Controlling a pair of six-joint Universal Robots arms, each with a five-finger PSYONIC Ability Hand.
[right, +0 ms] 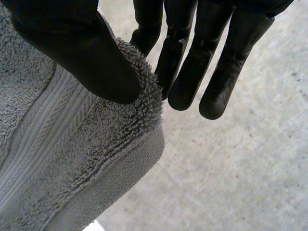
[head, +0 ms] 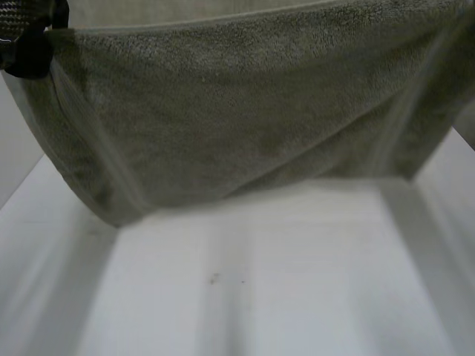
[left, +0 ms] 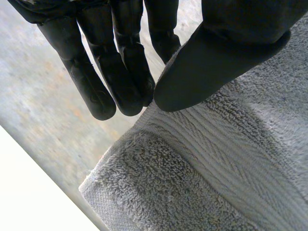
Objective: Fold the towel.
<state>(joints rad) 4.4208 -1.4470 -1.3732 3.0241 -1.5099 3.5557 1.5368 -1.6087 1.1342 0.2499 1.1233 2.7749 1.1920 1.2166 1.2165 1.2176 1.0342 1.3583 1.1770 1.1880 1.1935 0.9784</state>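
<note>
The white counter [head: 260, 289] lies nearest, below the towel, with a couple of small dark specks on it. Above it the grey-green towel [head: 245, 126] hangs spread wide in the air, its upper hem stretched level and its lower edge sagging towards the counter; whether it touches cannot be told.

At the towel's upper left corner the left robot hand [left: 120, 62] has its thumb [left: 211, 62] pressed onto the woven border band, pinching the cloth against straight fingers behind it. At the opposite upper corner the right robot hand [right: 192, 62] does the same: its thumb [right: 91, 57] bears down on the fluffy edge and nips it against extended fingers.

Beyond the towel, past both sets of fingertips, lies a speckled grey floor [right: 240, 168].
</note>
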